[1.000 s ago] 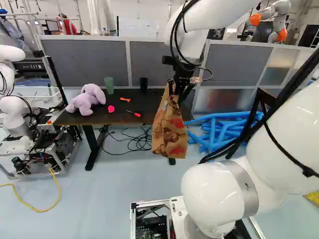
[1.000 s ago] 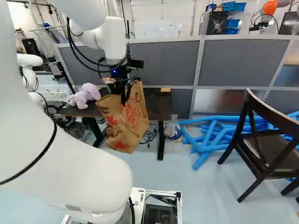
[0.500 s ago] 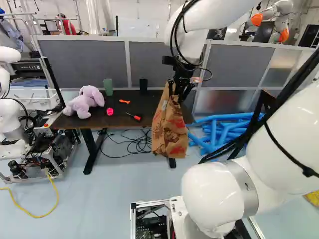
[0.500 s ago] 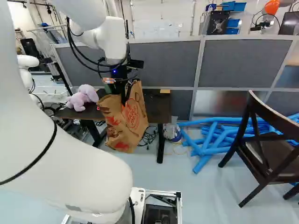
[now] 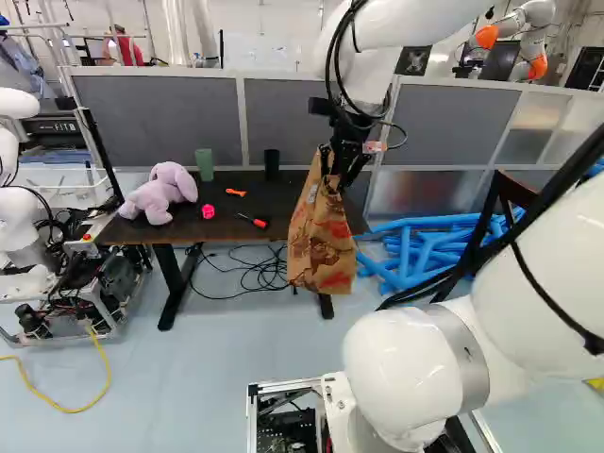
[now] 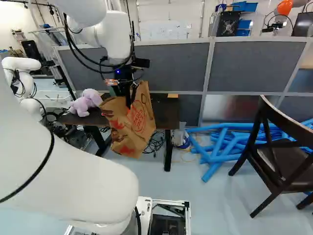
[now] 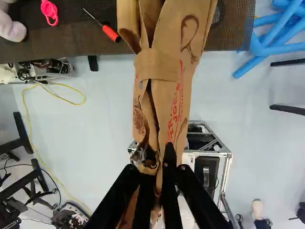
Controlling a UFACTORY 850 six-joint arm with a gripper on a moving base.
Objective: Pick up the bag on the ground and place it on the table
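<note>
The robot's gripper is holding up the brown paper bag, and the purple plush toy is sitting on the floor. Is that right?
Not quite! The purple plush toy is on the dark table, not the floor, as the left base view shows. And yes, the gripper is holding up the brown paper bag.

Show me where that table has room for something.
The tabletop looks bare between the red screwdriver and the paper bag, in front of the dark cup, and, mostly, at the end nearest the blue tubes. It's crowded around the stuffed animal, green cup and pink piece.
</note>
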